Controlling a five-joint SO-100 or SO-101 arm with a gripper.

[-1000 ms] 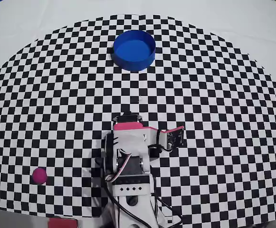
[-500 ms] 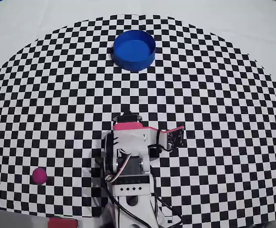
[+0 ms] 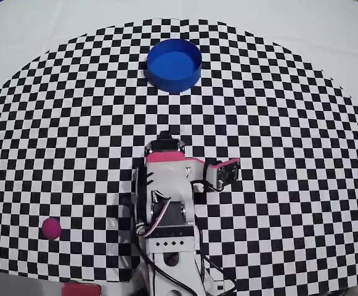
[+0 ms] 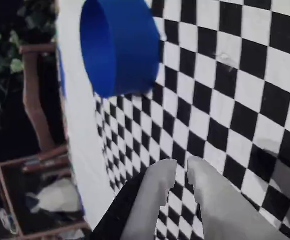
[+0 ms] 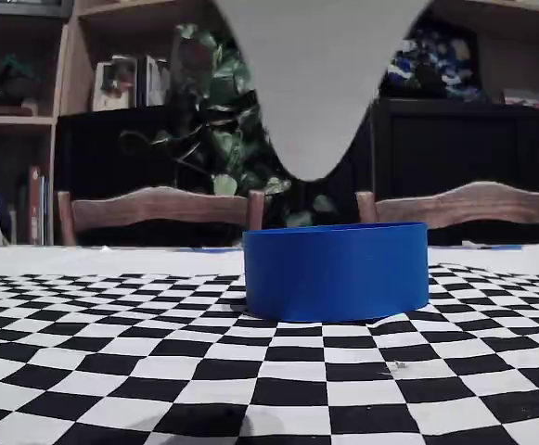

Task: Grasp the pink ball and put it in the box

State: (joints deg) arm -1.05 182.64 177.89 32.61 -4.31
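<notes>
Sitting folded near the bottom centre of the checkered mat (image 3: 289,123) in the overhead view: arm (image 3: 166,203), nowhere near its target. Resting untouched at lower left, well apart from the arm: ball (image 3: 50,227). Standing empty at top centre, far from the ball: box (image 3: 174,64). Showing in the wrist view, gripper (image 4: 181,172) with jaws nearly together, holding nothing, facing the box. Remaining: reaching, grasping, carrying and dropping, so nothing done yet.
</notes>
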